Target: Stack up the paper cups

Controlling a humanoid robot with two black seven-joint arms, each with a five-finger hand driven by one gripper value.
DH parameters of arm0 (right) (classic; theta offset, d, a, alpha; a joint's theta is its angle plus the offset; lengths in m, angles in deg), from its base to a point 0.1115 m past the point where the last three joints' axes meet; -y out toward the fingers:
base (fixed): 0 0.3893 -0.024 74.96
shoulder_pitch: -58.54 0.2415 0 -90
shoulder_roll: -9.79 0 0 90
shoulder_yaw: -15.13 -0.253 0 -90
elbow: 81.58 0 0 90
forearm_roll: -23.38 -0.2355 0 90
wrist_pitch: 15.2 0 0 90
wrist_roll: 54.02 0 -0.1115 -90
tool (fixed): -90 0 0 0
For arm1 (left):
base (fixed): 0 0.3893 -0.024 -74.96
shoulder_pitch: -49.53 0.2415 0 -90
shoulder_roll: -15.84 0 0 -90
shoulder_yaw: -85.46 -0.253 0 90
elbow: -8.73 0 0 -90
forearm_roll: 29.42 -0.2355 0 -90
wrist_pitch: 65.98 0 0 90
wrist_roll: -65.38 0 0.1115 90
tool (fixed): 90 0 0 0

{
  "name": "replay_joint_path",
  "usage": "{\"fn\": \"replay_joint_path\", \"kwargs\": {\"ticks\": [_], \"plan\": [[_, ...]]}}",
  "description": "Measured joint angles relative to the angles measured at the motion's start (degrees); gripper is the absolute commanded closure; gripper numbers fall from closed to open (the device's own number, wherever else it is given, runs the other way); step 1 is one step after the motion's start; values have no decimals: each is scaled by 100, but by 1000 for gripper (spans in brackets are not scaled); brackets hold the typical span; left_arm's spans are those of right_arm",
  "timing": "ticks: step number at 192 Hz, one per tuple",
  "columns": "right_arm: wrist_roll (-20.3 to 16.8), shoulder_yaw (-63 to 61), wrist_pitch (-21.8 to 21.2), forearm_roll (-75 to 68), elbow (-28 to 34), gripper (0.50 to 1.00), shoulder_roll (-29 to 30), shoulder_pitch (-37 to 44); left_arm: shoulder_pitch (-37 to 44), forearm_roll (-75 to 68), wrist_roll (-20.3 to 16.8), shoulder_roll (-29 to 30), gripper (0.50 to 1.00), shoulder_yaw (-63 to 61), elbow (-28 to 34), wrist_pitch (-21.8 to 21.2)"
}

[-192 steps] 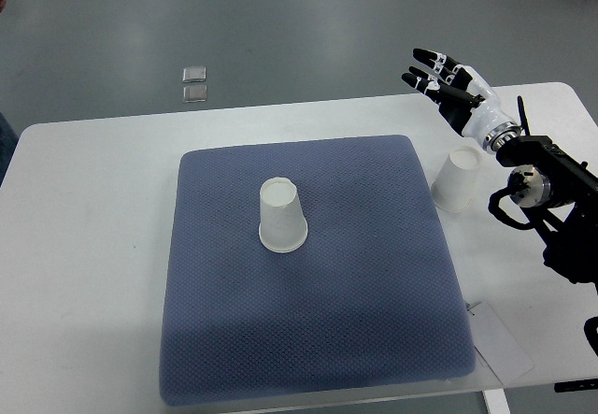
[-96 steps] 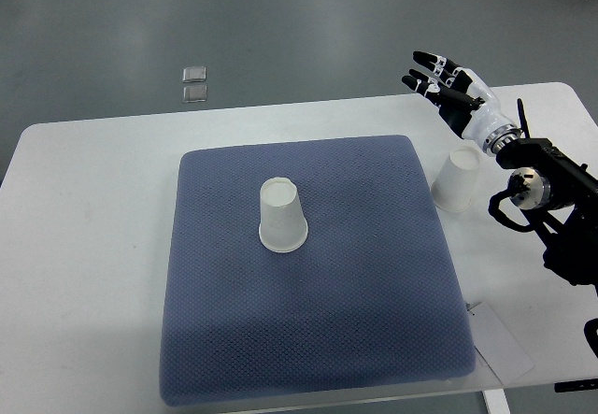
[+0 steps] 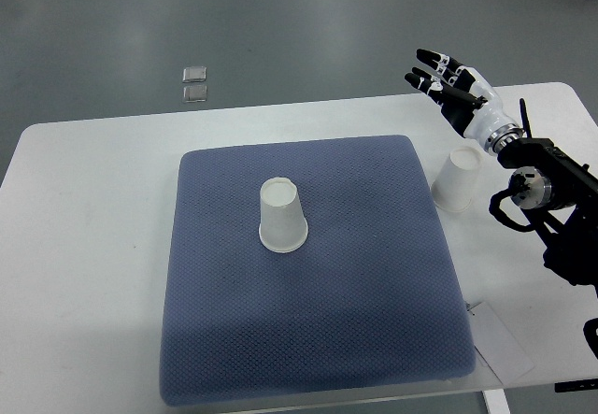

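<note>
Right now I am looking down on a white table with a blue-grey mat lying across its middle. Beyond the table's far edge, two small clear squares are sitting on the grey floor, well apart from the mat. Near the mat's right-hand front corner a flat white sheet is lying on the table, partly under the mat's edge.

One paper cup is standing upside down near the middle of the mat, white, with its wider rim pressed to the fabric. A second paper cup is also standing upside down, just off the mat's right edge on the bare table.

I am holding the right hand up beyond that second cup, past the mat's far right corner, with its fingers spread and holding nothing. Nothing is standing between the hand and the cup beside the mat. The black arm is coming in to the right of the mat.
</note>
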Motion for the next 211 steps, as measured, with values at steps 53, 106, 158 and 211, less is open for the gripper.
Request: {"fn": "replay_joint_path", "kwargs": {"ticks": [53,106,158,211], "plan": [[0,-10,-4,0,0,597,-48,17,-1,0,0,0,500,0,-3,0],[2,46,-71,14,4,597,-286,50,0,0,0,0,500,1,-3,0],[182,429,-959,146,13,597,-1174,23,0,-1,0,0,500,1,-3,0],[1103,1414,-1430,1354,21,597,-2091,297,-1,-2,2,0,500,0,-3,0]]}}
